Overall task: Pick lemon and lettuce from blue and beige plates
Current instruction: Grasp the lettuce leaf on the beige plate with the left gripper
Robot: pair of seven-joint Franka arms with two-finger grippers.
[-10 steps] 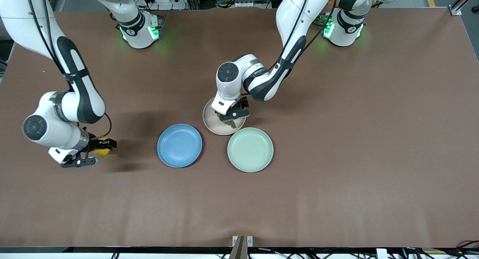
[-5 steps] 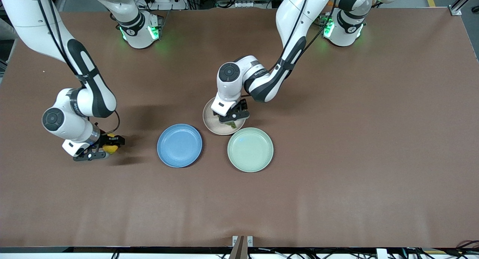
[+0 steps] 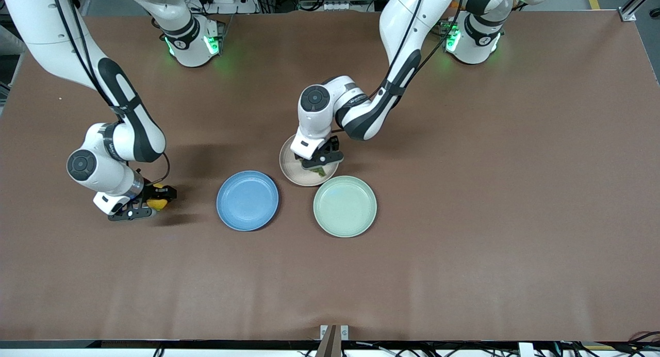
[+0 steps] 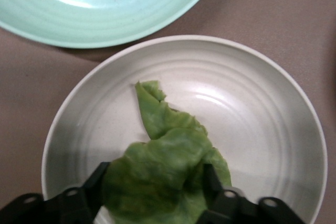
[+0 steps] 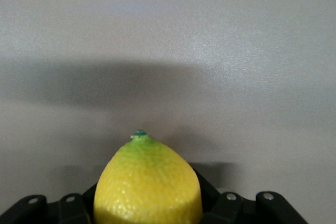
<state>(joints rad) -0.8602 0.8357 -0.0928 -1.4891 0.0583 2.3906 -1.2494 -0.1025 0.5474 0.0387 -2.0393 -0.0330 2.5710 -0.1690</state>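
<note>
Left tool [image 3: 320,163] sits low in the beige plate [image 3: 290,167], its fingers [image 4: 94,192] standing on either side of the lettuce [image 4: 168,177] and touching the leaf's edges, though whether they grip it I cannot tell; the leaf lies in the plate with one strip trailing toward the rim. Right tool [image 3: 149,206] is clamped on the lemon [image 5: 148,184] and hangs low over bare table [image 3: 464,243], off at nine o'clock from the blue plate [image 3: 247,200], which now holds nothing. At five o'clock from the beige plate, the mint-green plate [image 3: 345,206] also holds nothing. By my reading the task is about half done: the lemon is out of its plate and in hand, while the lettuce has not yet been lifted, so a firm grip and a raise remain. Compared with a second ago, the right tool has carried the lemon nearer the blue plate and lower, and the left tool has narrowed around the leaf, hiding more of it in the front view.
</note>
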